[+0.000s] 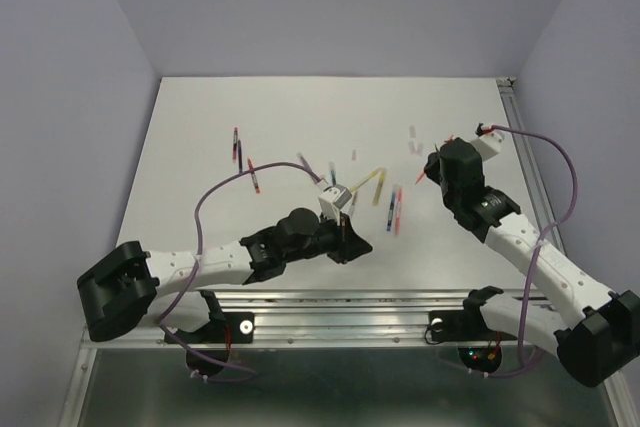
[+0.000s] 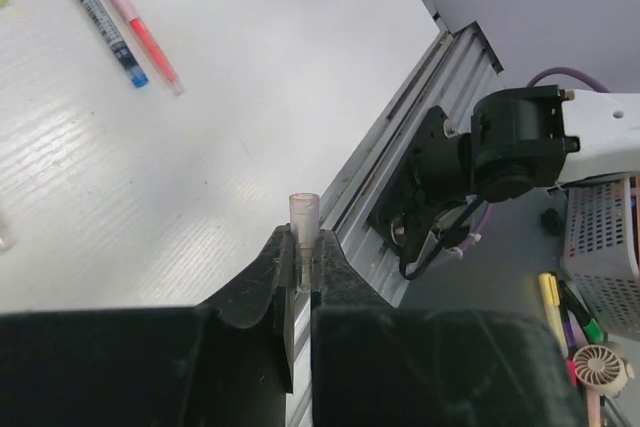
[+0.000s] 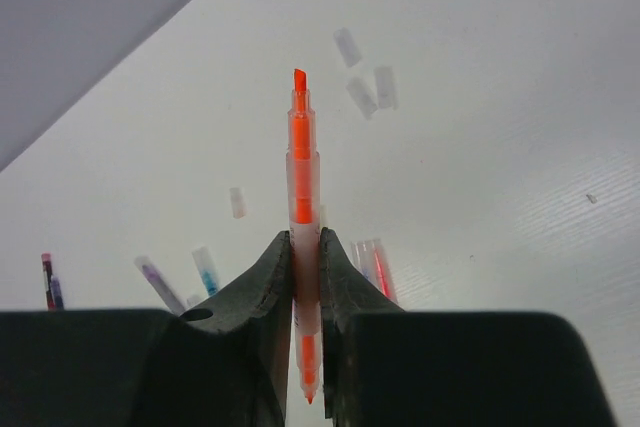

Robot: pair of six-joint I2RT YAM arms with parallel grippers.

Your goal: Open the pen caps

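My left gripper (image 1: 358,242) (image 2: 304,247) is shut on a small clear pen cap (image 2: 303,215) that sticks up from between the fingertips, near the table's front edge. My right gripper (image 1: 431,171) (image 3: 305,242) is shut on the middle of an orange pen (image 3: 303,172) with bare tips at both ends, held above the table at the right. Loose pale caps (image 3: 362,95) (image 1: 413,141) lie on the table beyond it. A blue pen (image 2: 97,15) (image 1: 390,213) and a pink-red pen (image 2: 135,22) (image 1: 398,209) lie side by side between the arms.
A yellow pen (image 1: 372,179) lies mid-table, and two dark pens (image 1: 236,144) (image 1: 254,175) lie at the left. More pens and caps (image 3: 205,269) show near the right fingers. A metal rail (image 1: 350,305) (image 2: 400,147) borders the near edge. A basket of markers (image 2: 600,247) sits off the table.
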